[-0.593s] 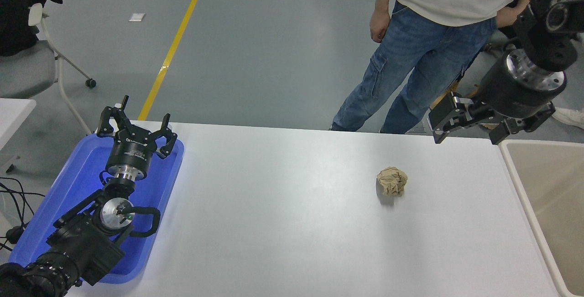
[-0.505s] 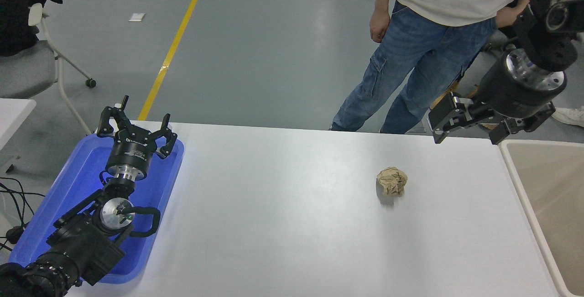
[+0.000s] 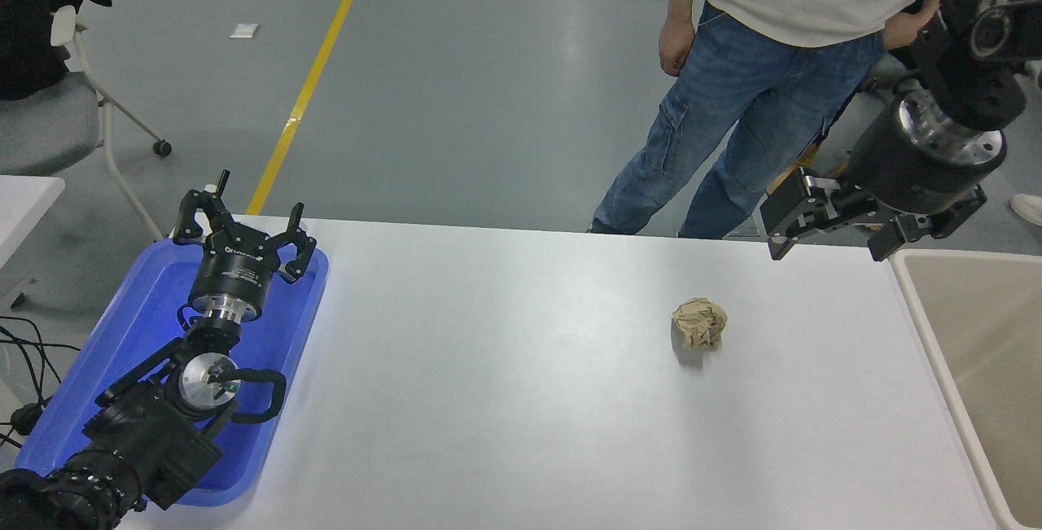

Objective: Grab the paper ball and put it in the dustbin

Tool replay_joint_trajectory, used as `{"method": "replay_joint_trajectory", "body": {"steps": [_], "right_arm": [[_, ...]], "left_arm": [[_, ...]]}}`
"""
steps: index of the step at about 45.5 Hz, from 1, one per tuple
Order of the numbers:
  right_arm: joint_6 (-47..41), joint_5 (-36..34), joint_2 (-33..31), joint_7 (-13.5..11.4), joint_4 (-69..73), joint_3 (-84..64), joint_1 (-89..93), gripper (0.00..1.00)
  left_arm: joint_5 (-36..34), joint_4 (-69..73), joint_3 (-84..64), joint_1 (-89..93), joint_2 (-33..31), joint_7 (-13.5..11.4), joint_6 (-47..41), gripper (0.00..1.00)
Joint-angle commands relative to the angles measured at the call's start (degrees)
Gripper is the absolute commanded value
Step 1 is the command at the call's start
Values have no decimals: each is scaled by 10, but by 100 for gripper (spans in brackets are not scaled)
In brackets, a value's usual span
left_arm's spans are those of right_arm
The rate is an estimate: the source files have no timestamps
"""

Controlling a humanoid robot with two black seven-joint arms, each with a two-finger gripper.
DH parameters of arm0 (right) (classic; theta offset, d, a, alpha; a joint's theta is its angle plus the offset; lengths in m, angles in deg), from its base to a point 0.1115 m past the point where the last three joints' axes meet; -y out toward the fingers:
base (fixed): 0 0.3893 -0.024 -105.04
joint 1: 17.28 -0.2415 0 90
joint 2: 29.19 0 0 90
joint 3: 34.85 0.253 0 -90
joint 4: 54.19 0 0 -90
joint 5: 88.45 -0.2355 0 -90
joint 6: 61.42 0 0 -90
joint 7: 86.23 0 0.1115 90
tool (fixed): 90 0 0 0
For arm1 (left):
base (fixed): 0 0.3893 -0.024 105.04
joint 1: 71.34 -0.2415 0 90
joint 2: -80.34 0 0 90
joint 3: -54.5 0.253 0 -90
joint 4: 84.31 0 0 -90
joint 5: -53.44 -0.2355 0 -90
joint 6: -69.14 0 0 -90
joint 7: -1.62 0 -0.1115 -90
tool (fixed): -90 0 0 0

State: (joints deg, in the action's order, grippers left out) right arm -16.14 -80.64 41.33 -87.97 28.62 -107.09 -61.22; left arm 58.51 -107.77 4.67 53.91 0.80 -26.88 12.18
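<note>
R end effector (image 3: 824, 230) at the same height, open.

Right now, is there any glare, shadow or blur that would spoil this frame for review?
Head view: sharp throughout, no motion blur; a soft sheen brightens the white table left of centre; the paper ball casts a small shadow toward the near left; the dustbin is cut by the right edge.

The left arm reaches in from seven o'clock, its left gripper (image 3: 241, 225) pointing toward twelve with fingers spread apart. The right arm descends from two o'clock, its right gripper (image 3: 826, 245) aimed toward eight o'clock, fingers spread wide and holding nothing.
</note>
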Motion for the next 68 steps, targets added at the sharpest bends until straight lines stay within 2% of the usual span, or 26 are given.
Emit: {"method": "replay_joint_trajectory", "body": {"steps": [1,34,58,62,68], "right_arm": [[1,0,1,0,0,4,0,100],[1,4,-4,2,-7,16,13,100],[2,4,-6,2,-77,33,52,100],[25,7,-6,2,-98,54,89,100],[110,11,1,2,-142,61,142,100]], "left_arm": [[0,0,0,0,0,0,0,100],[0,0,0,0,0,0,0,100],[0,0,0,0,0,0,0,100],[0,0,0,1,0,0,0,100],[-1,0,0,0,0,0,0,100]]}}
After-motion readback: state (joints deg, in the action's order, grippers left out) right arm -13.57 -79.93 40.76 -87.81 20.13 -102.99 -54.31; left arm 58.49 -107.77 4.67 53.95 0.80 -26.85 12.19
